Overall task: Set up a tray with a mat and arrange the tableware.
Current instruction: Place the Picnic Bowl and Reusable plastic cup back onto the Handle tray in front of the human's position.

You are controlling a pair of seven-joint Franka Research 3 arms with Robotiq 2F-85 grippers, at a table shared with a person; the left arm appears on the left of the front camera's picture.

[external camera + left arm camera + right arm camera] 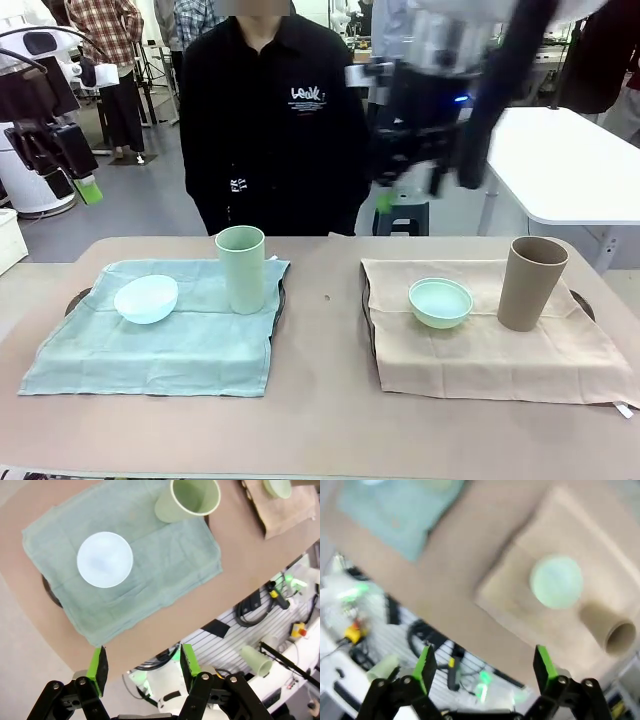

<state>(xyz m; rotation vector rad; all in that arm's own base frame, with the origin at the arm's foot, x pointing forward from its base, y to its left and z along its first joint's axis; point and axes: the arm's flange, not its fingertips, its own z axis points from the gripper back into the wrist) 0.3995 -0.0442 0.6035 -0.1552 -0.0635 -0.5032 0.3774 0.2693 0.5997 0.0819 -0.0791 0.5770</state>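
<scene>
Two mats lie over dark trays (pixel 281 300) on the table. On the teal mat (pixel 160 345) sit a pale blue bowl (pixel 146 298) (pixel 104 559) and a light green cup (pixel 241 268) (pixel 189 499). The beige mat (pixel 490 350) (pixel 555 530) carries a mint green bowl (pixel 440 302) (pixel 556 581) and a brown-tan cup (pixel 532 283) (pixel 615 632). My left gripper (pixel 80 180) (pixel 143 665) hangs open and empty, high off the table's left side. My right gripper (pixel 408 190) (pixel 485 665), blurred, is raised above the table's far middle, open and empty.
A person in a black shirt (pixel 270 120) stands at the far side, hands out of sight. A white table (pixel 570 160) stands behind at the right. Bare tabletop (pixel 325 330) runs between the two mats and along the front edge.
</scene>
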